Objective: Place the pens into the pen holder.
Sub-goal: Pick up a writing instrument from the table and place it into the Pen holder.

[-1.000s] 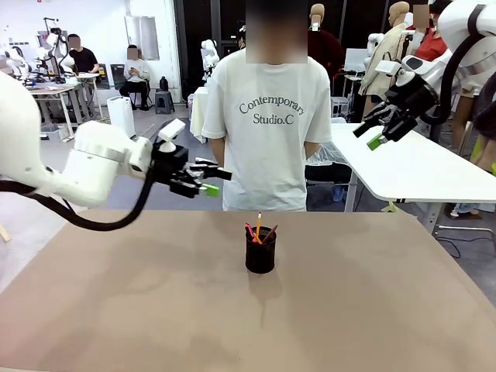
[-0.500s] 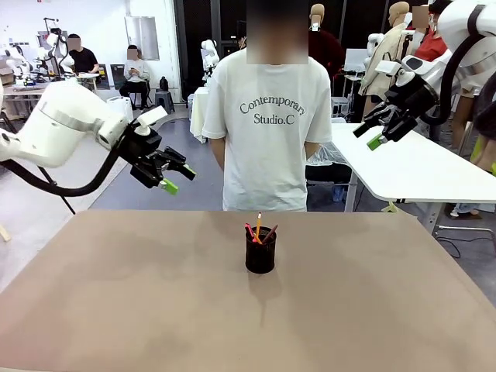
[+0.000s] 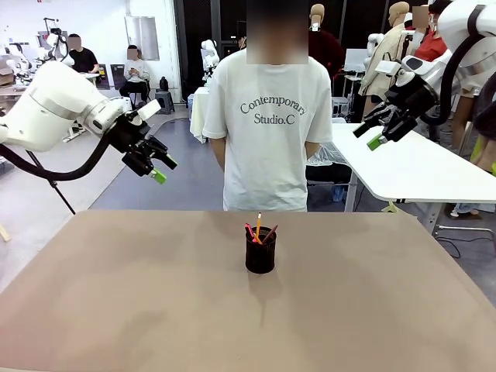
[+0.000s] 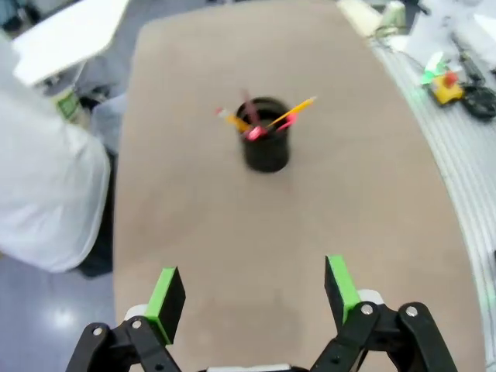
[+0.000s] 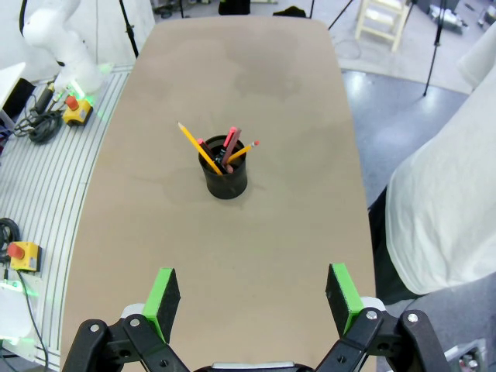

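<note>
**A:** From the front, where are you seeing the pens point(image 3: 259, 228)?

**B:** They are standing in the pen holder point(image 3: 260, 252), in the middle of the table point(image 3: 116, 302). A person point(image 3: 267, 124) is standing behind it, at twelve o'clock. Your left gripper point(image 3: 157, 164) is hanging high at ten o'clock with its fingers spread and nothing in them. Your right gripper point(image 3: 378, 130) is up at two o'clock, spread too and carrying nothing.

**A:** And looking down the left wrist?

**B:** The holder point(image 4: 266, 146) is sitting at twelve o'clock, well apart from the green pads point(image 4: 164, 300). The pens point(image 4: 260, 120) are poking out of it.

**A:** The right wrist?

**B:** You are seeing the same cup point(image 5: 226, 177) with the pens point(image 5: 221, 151) leaning inside.

**A:** How would they handle?

**B:** I think the pens are light, stiff and thin, so pinch one at its middle. The mesh cup looks light and could tip.

**A:** What is different from a second ago?

**B:** Your left arm has pulled back away from the middle. The right one and the pens have stayed put.
</note>
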You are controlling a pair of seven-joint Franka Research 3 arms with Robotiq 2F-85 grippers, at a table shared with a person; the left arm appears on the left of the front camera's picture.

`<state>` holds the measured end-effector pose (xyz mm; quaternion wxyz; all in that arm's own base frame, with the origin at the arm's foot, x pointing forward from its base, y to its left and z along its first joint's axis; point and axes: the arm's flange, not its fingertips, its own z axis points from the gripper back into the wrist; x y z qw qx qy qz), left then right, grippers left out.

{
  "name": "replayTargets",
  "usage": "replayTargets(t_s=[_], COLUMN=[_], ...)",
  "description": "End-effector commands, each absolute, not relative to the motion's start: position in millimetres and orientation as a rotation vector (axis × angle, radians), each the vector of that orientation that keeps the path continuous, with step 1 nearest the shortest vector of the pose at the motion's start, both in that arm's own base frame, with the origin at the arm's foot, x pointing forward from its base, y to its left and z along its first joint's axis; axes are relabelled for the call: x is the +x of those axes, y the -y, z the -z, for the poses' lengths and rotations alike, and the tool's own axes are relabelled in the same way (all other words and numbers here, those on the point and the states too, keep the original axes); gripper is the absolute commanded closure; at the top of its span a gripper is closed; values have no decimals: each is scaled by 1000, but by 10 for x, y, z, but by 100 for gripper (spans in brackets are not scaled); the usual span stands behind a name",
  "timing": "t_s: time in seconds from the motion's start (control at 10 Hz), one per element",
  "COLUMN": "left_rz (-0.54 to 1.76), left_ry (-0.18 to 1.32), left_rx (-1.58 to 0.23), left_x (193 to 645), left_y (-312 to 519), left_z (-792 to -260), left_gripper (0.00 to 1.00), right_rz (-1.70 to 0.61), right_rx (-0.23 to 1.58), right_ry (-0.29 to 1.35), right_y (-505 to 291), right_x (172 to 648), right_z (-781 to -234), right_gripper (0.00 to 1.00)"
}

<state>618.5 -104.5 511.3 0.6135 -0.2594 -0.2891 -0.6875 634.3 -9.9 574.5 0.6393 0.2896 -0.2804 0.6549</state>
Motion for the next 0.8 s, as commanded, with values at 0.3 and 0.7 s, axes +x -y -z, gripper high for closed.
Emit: replayTargets(t_s=[0.3, 0.7], left_rz=[1351, 1362], left_ry=[698, 734], left_rx=[-478, -512], left_x=[6178, 6131], left_y=[888, 903], left_z=[-5258, -5419], left_gripper=[6, 6], right_rz=[-1487, -1487], right_rx=[659, 659], right_ry=[641, 641], right_y=[84, 84], right_x=[6307, 6307], right_z=[-5747, -5747], right_gripper=[0, 0])
